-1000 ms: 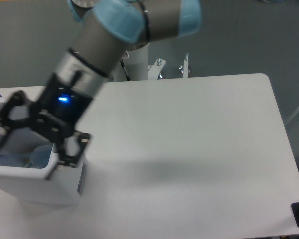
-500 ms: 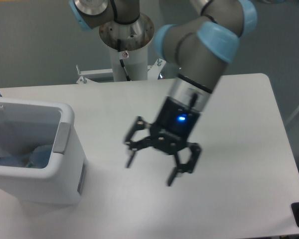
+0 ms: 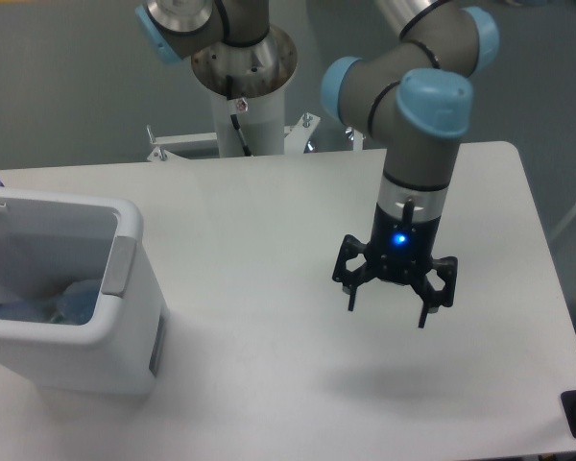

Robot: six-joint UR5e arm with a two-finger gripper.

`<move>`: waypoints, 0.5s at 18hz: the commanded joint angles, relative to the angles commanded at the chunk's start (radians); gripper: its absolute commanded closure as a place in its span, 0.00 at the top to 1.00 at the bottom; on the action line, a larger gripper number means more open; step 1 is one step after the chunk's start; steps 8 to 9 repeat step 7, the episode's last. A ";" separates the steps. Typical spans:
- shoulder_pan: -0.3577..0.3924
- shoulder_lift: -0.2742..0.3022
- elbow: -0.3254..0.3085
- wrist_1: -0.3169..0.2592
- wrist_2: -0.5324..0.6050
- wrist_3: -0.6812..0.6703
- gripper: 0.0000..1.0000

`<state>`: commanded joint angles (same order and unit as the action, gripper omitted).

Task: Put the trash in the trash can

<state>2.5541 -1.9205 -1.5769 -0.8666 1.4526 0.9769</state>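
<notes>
Nearest the camera, at the left edge, stands the trash can (image 3: pixel 125 327), a white bin with a grey tab handle on its right wall. Down inside it lies the trash (image 3: pixel 62 300), a bluish, clear crumpled mass; whether it is one piece or two cannot be told from here. Further in, right of centre, the gripper (image 3: pixel 396 305) hangs above the white surface (image 3: pixel 259 221), pointing down, its fingers (image 3: pixel 351 293) spread wide with nothing between them, a blue light glowing on its wrist. No loose rubbish shows anywhere on the surface, so the task looks finished or all but finished. Behind the surface rises the arm's white pedestal (image 3: pixel 245 106), bolted to brackets, and beyond it a plain grey floor (image 3: pixel 58 77).
</notes>
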 joint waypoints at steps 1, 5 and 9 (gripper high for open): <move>0.000 0.003 -0.006 -0.008 0.018 0.046 1.00; 0.000 0.008 -0.044 -0.012 0.049 0.198 1.00; -0.002 0.008 -0.055 -0.012 0.071 0.227 1.00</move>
